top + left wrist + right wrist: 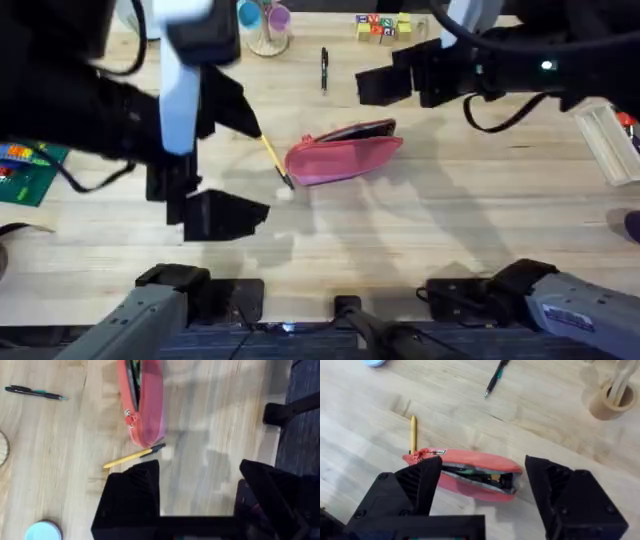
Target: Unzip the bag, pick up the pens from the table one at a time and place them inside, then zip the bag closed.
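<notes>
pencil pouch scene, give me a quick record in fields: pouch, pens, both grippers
pouch: coral-pink pencil pouch lying on the wooden table, zipper open, dark lining and some contents visible inside
yellow pen: yellow pen on the table by the pouch's zipper-pull end, black tip nearest the pouch
black pen: black pen lying apart, on the table's far side
left gripper: left gripper above the yellow pen, fingers open, empty
right gripper: right gripper high above the table beyond the pouch, fingers open

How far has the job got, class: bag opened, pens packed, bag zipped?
The bag is unzipped and gaping. Both the yellow pen and the black pen lie on the table, unpacked. Both grippers, left and right, are open and empty. Packing and zipping remain.
</notes>
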`<state>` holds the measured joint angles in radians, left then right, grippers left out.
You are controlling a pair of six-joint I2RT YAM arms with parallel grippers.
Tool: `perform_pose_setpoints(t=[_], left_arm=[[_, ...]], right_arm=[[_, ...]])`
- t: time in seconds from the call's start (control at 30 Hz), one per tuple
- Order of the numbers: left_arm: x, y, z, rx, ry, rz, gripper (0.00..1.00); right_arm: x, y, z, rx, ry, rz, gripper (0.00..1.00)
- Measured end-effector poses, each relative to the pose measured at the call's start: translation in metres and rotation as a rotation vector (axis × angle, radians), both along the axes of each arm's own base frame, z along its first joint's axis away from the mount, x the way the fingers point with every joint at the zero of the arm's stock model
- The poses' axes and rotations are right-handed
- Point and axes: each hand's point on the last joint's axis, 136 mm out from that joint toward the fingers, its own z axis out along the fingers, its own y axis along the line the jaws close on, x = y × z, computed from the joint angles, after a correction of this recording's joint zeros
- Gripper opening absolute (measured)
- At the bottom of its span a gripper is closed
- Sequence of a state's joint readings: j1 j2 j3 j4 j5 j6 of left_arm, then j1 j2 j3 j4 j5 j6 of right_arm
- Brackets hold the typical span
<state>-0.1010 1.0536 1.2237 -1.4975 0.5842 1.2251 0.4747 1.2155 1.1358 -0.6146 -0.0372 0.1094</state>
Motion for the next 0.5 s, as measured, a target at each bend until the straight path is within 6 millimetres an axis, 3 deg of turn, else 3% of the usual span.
perform_pose_setpoints(t=[0.2, 0.5], left_arm=[[0.002, -0.002, -0.013, -0.012, -0.015, -0.005, 0.996], [0.003, -0.003, -0.013, -0.022, -0.013, -0.007, 0.996]], right_arm=[[-0.007, 0.0, 0.01, -0.091, -0.091, 0.129, 0.996], [-0.006, 0.018, 0.025, -0.456, -0.422, 0.591, 0.996]])
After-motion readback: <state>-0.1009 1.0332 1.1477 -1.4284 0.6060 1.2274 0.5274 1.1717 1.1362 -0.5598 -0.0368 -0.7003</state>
